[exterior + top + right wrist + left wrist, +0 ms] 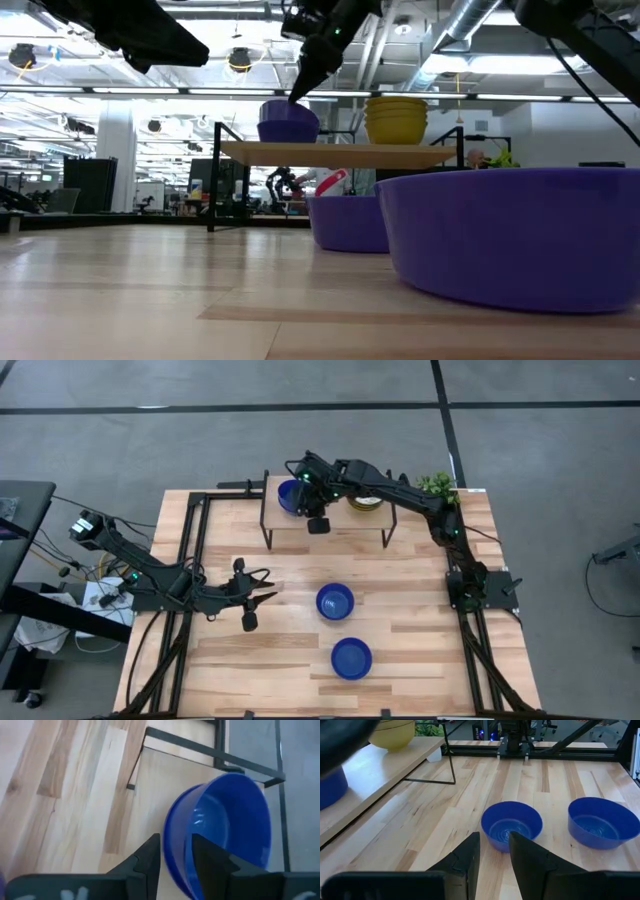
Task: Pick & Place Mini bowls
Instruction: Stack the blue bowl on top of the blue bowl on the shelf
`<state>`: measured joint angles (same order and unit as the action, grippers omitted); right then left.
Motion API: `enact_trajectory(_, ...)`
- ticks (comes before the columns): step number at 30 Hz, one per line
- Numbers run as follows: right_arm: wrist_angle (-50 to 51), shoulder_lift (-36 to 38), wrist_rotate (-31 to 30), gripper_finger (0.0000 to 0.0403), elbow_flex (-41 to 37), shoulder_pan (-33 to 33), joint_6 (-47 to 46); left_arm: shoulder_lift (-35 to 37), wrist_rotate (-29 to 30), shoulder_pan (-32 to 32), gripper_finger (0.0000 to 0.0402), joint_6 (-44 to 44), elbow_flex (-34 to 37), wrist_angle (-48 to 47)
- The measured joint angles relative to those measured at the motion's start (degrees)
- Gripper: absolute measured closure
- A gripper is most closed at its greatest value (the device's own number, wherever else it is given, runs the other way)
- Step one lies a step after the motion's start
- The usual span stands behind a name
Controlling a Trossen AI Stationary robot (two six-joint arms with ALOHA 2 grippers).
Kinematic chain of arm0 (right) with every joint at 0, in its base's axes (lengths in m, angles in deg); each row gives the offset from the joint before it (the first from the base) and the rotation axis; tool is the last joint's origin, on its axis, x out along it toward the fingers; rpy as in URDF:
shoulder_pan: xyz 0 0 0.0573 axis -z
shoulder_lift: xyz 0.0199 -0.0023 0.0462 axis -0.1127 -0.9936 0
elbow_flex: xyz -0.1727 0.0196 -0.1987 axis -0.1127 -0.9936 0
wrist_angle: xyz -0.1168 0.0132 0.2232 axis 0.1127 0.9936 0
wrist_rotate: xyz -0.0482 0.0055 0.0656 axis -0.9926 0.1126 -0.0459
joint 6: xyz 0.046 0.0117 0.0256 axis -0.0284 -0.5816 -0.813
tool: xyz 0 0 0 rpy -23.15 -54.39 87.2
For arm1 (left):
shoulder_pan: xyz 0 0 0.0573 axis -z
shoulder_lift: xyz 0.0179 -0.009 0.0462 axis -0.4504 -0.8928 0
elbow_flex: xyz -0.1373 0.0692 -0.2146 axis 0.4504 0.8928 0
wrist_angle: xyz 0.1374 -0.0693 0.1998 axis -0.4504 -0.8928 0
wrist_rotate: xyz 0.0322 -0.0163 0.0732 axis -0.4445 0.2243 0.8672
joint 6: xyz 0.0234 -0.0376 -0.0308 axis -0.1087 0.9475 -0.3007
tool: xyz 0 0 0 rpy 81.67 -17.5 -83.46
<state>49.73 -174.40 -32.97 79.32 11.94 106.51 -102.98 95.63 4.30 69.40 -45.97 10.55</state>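
Note:
A raised wooden shelf (330, 520) stands at the table's far middle. On its left end sits a blue mini bowl (289, 496) (225, 830), and it looks nested in another. A stack of yellowish mini bowls (363, 501) (396, 120) sits further right on the shelf. My right gripper (176, 840) (298, 95) slants down at the blue bowl from the right. It is open, one finger on each side of the bowl's rim. Two more blue bowls (335, 601) (351, 658) rest on the table. My left gripper (266, 593) (494, 840) waits open, left of them. My right gripper stands astride the blue bowl's rim (180, 827) on the side toward the table's right, slanting down from the right. The bowl rests on the shelf. Whether either finger touches the wall, I cannot tell.
A small green plant (437, 485) stands at the table's far right corner. Black rails (190, 550) run along the table's left and right sides. Bare wood lies under and before the shelf, and around the two blue bowls (511, 825) (602, 822).

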Motion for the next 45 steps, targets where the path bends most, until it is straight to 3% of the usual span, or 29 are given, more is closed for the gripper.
enact_trajectory(7, -4.29, 2.96, -0.74, 0.0300, 0.07, -0.42, -1.29, 0.00, -0.04, 0.00, 0.0298, 0.00, 0.00, 0.02)
enact_trajectory(15, -8.64, 1.73, -7.28, 0.0301, 0.00, -0.33, -5.21, 0.00, -0.04, 0.02, 0.0298, 0.13, 0.00, 0.06)
enact_trajectory(32, -5.44, -2.58, -5.58, 0.0301, -1.08, -0.38, -4.85, 0.00, -0.04, 0.02, 0.0298, 0.07, 0.00, 0.41)
enact_trajectory(41, -4.93, 2.62, -5.44, 0.0301, 0.10, -0.70, -4.69, 0.00, -0.02, 0.02, 0.0298, 0.04, 0.00, 0.44)
enact_trajectory(45, -1.91, 7.02, 0.78, 0.0301, 0.14, -1.02, -5.83, 0.00, -0.13, 0.02, 0.0298, 0.29, 0.00, 0.44)
